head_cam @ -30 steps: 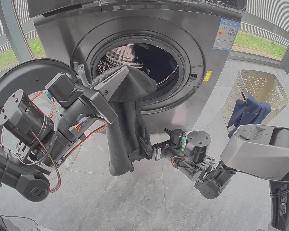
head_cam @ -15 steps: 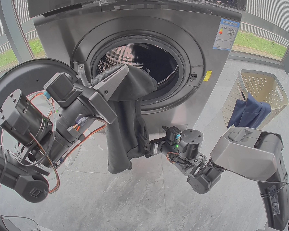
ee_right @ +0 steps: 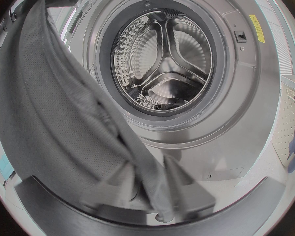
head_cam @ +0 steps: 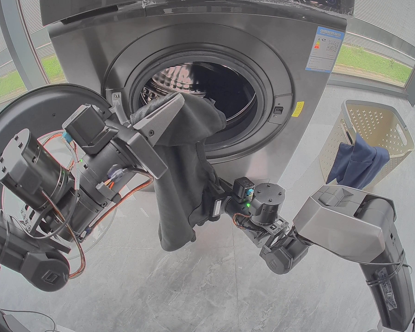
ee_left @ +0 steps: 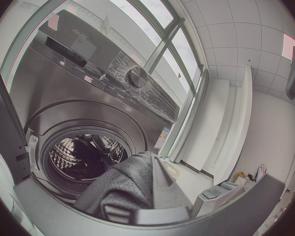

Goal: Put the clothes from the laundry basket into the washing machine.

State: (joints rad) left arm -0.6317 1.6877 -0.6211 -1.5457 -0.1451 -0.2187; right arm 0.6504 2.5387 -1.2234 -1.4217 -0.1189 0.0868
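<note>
My left tool (head_cam: 173, 109) pinched the top of the garment (head_cam: 182, 180) at the mouth of the washer (head_cam: 272, 61). The garment hung with its long axis vertical, hem toward the floor (head_cam: 193, 291). My right tool (head_cam: 211, 202) pinched its lower side. A blue cloth (head_cam: 357, 164) draped over the rim of the basket (head_cam: 378, 121).

Garment (head_cam: 180, 180) before washing machine (head_cam: 286, 70); laundry basket (head_cam: 387, 125) rightward

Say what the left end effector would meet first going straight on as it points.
Likely nothing soon: the left end effector, shut on the dark garment, aims across the washing machine's front, to the right of the open drum. Depth is unclear; the machine's front could come first.
</note>
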